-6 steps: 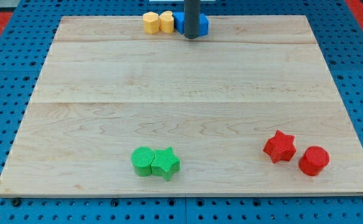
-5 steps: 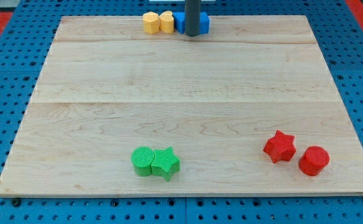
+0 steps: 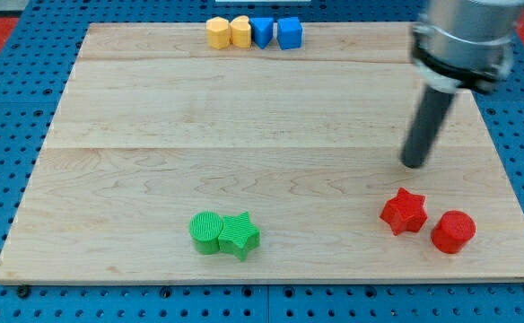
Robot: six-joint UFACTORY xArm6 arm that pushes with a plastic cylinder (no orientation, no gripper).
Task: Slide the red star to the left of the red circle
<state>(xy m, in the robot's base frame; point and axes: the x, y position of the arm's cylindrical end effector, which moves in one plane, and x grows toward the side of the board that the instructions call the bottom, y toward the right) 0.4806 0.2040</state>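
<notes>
The red star [image 3: 403, 212] lies on the wooden board [image 3: 244, 135] at the lower right. The red circle [image 3: 453, 231] sits just right of it and slightly lower, almost touching. My tip [image 3: 414, 165] is on the board above the red star, a short gap away, touching neither red block. The dark rod rises from it toward the view's upper right.
A green circle [image 3: 206, 231] and a green star [image 3: 240, 235] touch at the lower middle. At the top edge stand a yellow hexagon-like block [image 3: 217, 32], a second yellow block [image 3: 240, 30], and two blue blocks [image 3: 262, 30] [image 3: 289, 32] in a row.
My tip has moved from the top edge by the blue blocks down and right to just above the red star. No block has moved.
</notes>
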